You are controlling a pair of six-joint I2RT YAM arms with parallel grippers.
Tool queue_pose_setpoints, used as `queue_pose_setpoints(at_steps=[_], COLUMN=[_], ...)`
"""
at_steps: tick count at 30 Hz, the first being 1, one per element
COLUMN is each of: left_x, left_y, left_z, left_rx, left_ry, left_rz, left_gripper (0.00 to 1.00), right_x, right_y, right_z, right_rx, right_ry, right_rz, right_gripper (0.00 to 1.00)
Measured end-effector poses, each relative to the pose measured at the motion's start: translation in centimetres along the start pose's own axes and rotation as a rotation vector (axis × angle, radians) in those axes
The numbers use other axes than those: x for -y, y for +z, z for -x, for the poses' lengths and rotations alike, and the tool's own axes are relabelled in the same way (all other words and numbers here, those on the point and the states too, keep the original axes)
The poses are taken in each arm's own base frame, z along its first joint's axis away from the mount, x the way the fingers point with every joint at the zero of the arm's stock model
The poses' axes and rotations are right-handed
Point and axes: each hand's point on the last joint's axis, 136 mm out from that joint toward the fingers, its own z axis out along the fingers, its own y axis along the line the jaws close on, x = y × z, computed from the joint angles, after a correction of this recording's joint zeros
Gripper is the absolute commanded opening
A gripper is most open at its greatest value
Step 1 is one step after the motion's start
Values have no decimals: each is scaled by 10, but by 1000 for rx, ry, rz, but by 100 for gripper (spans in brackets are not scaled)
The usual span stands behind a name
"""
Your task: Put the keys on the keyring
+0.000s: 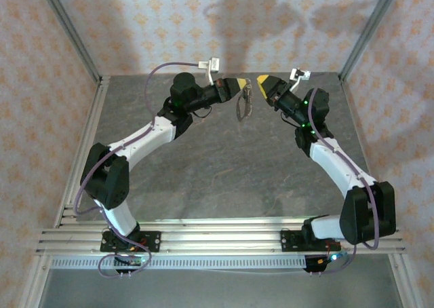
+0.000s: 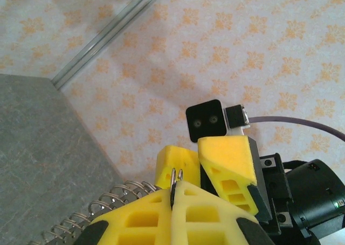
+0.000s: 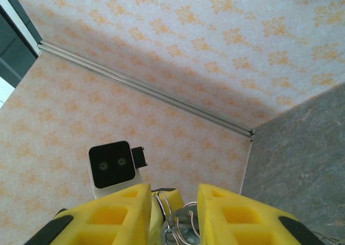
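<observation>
Near the patterned wall (image 1: 203,23), left claw (image 1: 242,86) pinches keyring (image 1: 243,108), right claw (image 1: 260,84) just beside.

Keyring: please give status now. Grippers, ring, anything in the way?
Left gripper shut on keyring, held in air. Right gripper apart and empty, just short of the keyring. Nothing else between them.

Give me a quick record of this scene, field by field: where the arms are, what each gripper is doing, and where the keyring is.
Arms: both raised over the grey stone-look table, tips facing each other near the rear
Left gripper: shut, pinching the thin coiled metal keyring loop
Keyring position: appears to hang below the tips, off the table
Right gripper: yellow fingers apart, nothing between them
</observation>
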Motion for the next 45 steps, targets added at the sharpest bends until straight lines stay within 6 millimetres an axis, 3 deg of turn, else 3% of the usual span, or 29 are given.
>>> queue_pose_setpoints(at_steps=[13,30,45], left_x=[0,-1,-2], left_y=[0,0,0], left_z=[2,3,4], left_rx=[9,19,22], left_ry=[-2,-2,-3], left_rz=[5,12,15], left_gripper=[0,0,0], right_x=[6,-4,-1], right_y=[16,28,27], right_z=[-12,-14,-17], right_rx=[-17,-28,-35], right_ry=[27,23,27], right_rz=[9,46,46], right_gripper=[26,17,23])
